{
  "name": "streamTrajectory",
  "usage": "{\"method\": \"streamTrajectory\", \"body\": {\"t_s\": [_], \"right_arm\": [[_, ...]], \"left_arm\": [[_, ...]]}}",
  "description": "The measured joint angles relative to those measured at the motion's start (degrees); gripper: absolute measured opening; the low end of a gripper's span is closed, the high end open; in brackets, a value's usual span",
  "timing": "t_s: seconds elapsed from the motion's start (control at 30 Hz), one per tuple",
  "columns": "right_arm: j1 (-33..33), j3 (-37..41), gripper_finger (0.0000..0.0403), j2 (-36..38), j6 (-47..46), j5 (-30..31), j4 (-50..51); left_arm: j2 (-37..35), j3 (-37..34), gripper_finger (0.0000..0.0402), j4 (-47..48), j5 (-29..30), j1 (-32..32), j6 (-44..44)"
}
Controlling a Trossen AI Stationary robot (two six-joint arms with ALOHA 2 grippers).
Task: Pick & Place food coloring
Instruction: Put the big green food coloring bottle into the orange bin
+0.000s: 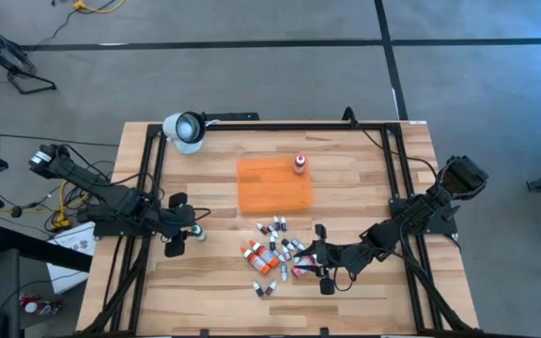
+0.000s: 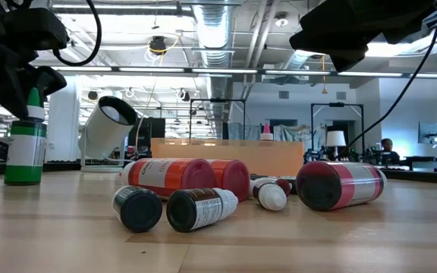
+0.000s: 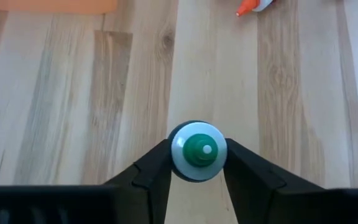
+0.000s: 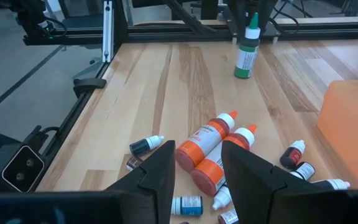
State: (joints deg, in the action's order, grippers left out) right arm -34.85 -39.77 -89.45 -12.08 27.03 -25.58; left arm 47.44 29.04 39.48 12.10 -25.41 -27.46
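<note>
closing on the green bottle

left gripper (image 3: 199, 163) has its fingers against the upright green bottle (image 3: 198, 151), apparently gripping. next: lift, carry to the orange tray (image 1: 274, 183). right gripper (image 4: 199, 163) hangs parted over the bottle pile (image 1: 275, 253).

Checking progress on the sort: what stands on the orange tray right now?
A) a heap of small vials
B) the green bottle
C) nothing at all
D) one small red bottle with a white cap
D: the high view shows a lone red bottle upright near a corner of the orange tray.
</note>
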Motion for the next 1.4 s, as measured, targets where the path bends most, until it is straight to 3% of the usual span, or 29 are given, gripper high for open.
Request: {"method": "streamTrajectory", "body": {"t_s": [0.67, 1.0, 1.2, 1.4], "right_arm": [[0.1, 0.0, 0.0123, 0.0, 0.0, 0.0, 0.0], [0.1, 0.0, 0.0123, 0.0, 0.0, 0.0, 0.0], [0.2, 0.0, 0.0123, 0.0, 0.0, 0.0, -0.1], [0.2, 0.0, 0.0123, 0.0, 0.0, 0.0, -0.2]], "left_arm": [[0.0, 0.0, 0.0123, -3.2, 2.1, 0.0, 0.0], [0.0, 2.4, 0.0124, -7.9, 7.1, 0.3, 2.0], [0.2, 8.4, 0.0124, -8.0, 12.4, 2.8, 7.5], [2.0, 12.6, 0.0124, -10.7, 16.0, 9.5, 17.0]]}}
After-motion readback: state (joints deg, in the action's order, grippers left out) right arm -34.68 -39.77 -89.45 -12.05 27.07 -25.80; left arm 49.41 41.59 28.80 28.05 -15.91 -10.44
